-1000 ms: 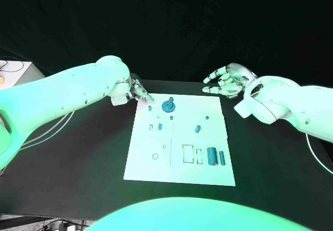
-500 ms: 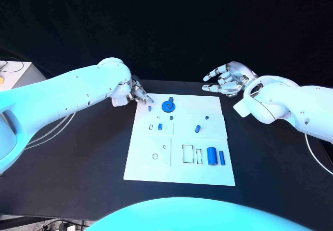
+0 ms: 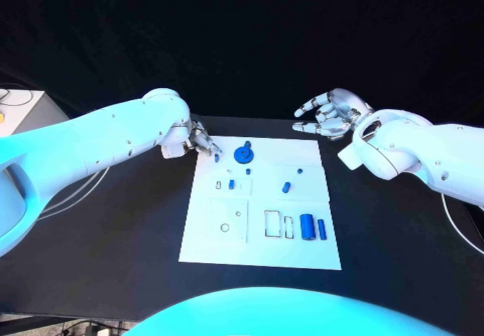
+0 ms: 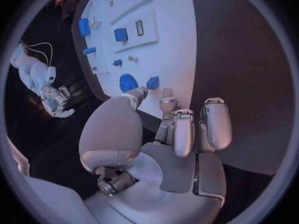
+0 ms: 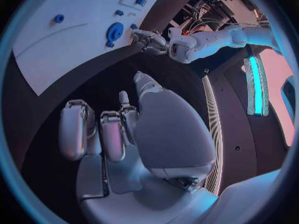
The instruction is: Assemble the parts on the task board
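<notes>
The white task board (image 3: pixel 303 154) lies mid-table. On it are a round blue gear (image 3: pixel 244 154), a small blue peg (image 3: pixel 217 158) near the far left corner, further small blue pieces (image 3: pixel 231 184) (image 3: pixel 287 187) and two blue cylinders (image 3: pixel 306 227) beside empty slots. My left hand (image 3: pixel 191 138) hovers at the board's far left corner. Its fingers are apart and hold nothing, with their tips just short of the peg (image 4: pixel 152 82) and the gear (image 4: pixel 127 82). My right hand (image 3: pixel 324 115) floats beyond the far right corner, fingers loosely curled and spread, empty (image 5: pixel 131 129).
A pale box (image 3: pixel 20 105) stands at the table's far left, and cables (image 3: pixel 70 189) trail beside the left arm. Black table surface (image 3: pixel 121 231) surrounds the board on both sides.
My left hand has edged slightly towards the board's far left corner. The right hand and the parts have stayed where they were.
</notes>
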Tool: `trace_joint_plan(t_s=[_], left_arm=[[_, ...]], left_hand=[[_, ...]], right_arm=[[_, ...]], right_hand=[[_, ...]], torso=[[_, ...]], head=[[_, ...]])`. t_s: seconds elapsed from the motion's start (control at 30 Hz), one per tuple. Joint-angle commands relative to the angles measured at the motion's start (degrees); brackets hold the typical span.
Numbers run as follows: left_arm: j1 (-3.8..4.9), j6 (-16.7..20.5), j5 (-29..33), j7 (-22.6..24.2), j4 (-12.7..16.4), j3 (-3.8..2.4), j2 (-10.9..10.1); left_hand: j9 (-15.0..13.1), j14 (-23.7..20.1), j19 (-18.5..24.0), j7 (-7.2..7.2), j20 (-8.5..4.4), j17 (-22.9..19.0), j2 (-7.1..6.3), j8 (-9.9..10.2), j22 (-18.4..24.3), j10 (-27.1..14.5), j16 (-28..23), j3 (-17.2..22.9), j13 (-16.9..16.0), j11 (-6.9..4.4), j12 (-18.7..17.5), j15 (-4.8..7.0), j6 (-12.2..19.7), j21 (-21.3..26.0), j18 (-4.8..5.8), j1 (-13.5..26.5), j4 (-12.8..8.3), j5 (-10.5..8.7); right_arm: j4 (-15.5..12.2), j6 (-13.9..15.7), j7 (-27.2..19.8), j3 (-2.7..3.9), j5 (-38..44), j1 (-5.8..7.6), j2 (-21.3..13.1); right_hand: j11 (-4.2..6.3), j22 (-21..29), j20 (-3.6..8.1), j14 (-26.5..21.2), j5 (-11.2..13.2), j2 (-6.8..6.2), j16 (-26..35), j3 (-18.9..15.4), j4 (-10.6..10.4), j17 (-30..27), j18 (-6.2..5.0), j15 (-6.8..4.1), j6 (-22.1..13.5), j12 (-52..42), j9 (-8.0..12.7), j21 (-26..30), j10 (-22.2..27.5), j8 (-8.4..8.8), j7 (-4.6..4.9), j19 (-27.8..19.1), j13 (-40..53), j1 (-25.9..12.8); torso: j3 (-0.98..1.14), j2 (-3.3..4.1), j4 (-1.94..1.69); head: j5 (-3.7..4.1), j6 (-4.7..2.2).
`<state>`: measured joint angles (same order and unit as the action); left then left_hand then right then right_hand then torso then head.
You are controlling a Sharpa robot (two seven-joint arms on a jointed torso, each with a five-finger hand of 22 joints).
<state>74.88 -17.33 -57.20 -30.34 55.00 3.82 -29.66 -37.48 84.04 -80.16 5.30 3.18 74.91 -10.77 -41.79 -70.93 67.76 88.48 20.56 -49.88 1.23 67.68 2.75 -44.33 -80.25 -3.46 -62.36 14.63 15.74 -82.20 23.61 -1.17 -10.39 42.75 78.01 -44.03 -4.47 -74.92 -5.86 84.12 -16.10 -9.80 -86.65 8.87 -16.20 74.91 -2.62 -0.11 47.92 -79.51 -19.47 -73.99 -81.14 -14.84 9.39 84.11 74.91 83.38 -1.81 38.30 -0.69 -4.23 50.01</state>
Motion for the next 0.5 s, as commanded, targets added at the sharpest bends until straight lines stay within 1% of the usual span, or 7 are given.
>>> trace_joint_plan(t_s=[0.03, 0.5], left_arm=[[-0.05, -1.3, 0.8, 1.0, 0.1, 0.01, 0.2], [-0.09, -1.0, 1.2, 1.2, 0.6, 0.05, 0.0]], left_hand=[[0.1, 4.9, 0.1, 0.28, 0.33, 12.3, 0.0, 0.4, 0.1, -0.3, -0.3, -0.1, 0.0, 0.08, -0.2, -0.52, 0.2, 0.2, -0.63, -0.6, 0.3, -0.3], [0.2, 4.8, 0.2, 0.33, 0.35, 12.3, 0.27, 0.4, 0.1, -0.4, -0.3, -0.1, 0.1, 0.11, -0.2, -0.55, 0.2, 0.3, -0.65, -0.8, 0.5, -0.28]], right_arm=[[-0.1, -0.1, -0.7, 0.02, 0.2, 0.0, 0.0], [0.0, -0.3, -0.6, 0.02, 0.2, 0.0, 0.1]], right_hand=[[-0.01, -6.9, -0.1, 4.2, 0.2, -0.03, 0.2, 0.3, 0.0, 8.6, -0.79, 0.21, -0.4, 0.2, -0.1, 0.1, 0.2, -0.19, 0.06, -0.3, 4.7, -0.4], [0.0, -7.0, -0.09, 4.2, 0.0, -0.01, 0.2, 0.4, 0.1, 8.7, -0.78, 0.2, -0.3, 0.1, -0.1, 0.1, 0.2, -0.25, 0.05, -0.3, 4.7, -0.3]], torso=[[0.0, -0.03, -0.03], [0.05, -0.01, -0.05]], head=[[0.02, -0.01], [-0.09, -0.01]])
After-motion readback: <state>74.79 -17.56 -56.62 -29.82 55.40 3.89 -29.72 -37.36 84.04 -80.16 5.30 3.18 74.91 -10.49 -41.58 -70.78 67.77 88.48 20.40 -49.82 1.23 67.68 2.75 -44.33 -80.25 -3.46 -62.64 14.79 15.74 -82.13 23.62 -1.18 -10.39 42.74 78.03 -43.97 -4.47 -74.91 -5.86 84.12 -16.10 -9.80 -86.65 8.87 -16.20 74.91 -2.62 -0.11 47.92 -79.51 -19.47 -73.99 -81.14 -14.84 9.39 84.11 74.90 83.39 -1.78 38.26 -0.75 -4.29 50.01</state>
